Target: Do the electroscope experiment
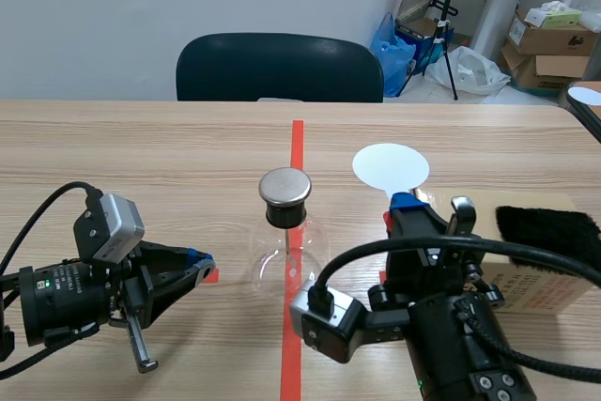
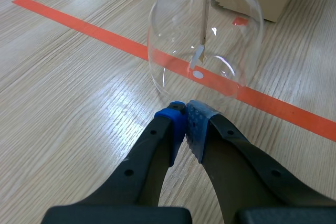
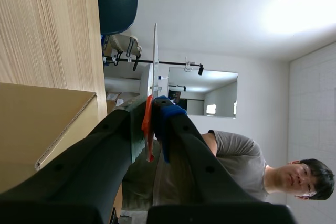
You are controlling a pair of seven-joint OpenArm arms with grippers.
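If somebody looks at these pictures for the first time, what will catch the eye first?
The glass flask with a metal cap stands mid-table on the red tape line. Right of it, the right gripper holds up a white disc by its orange handle. The left gripper, shut, sits close to the flask.

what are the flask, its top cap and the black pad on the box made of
Flask: likely clear glass, see-through with bright glints. Cap: brushed metal by its dull grey sheen. Black pad: probably fur or fleece, matte and fuzzy-edged.
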